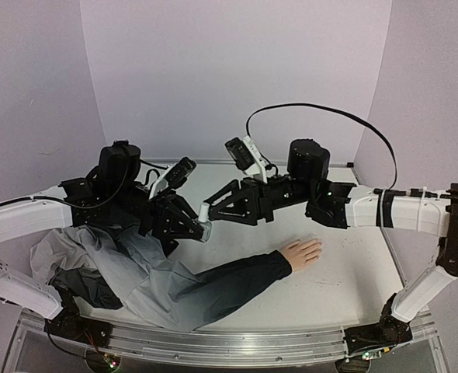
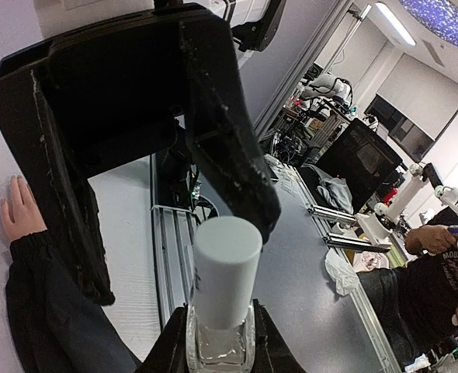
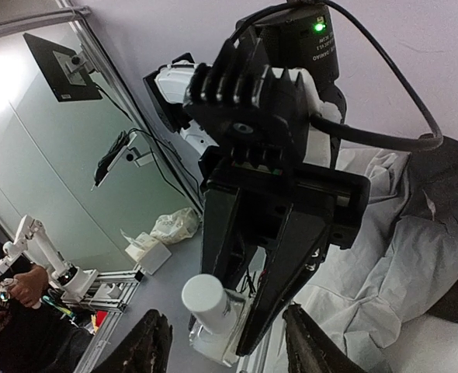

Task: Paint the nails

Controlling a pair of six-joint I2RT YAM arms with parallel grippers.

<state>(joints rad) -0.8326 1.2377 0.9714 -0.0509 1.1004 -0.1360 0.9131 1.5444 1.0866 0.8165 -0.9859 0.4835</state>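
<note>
Over the left half of the bench point(image 1: 345, 280) the 2 arms meet nose to nose, up off the surface. The left claw point(image 1: 198, 229) is clamped on a small bottle point(image 1: 205, 227). Its own camera shows the clear glass body pinched between its fingers at the bottom of the view, with the white cap point(image 2: 227, 268) sticking out past them. The right claw point(image 1: 213, 212) faces it with its 2 black fingers point(image 2: 229, 148) spread wide apart. From the left wrist, one finger passes just beside the cap and the other stands well off to the side. Neither seems to be pressing on the cap, though I cannot be sure whether the nearer one touches it. From the right wrist, the bottle point(image 3: 211, 315) sits out ahead between that claw's own fingertips point(image 3: 153, 342), gripped by the left claw point(image 3: 248, 311).

The mannequin hand point(image 1: 301, 252) lies flat on the bench, well apart from both claws and to the right of them. It sits below the right arm's forearm, its fingers together and pointing right. The nails point(image 1: 317, 246) are at those fingertips, too small for me to make out. The hand pokes out of a dark sleeve point(image 1: 241, 273) that runs back left to a crumpled grey garment point(image 1: 109, 260) heaped under the left arm.
</note>
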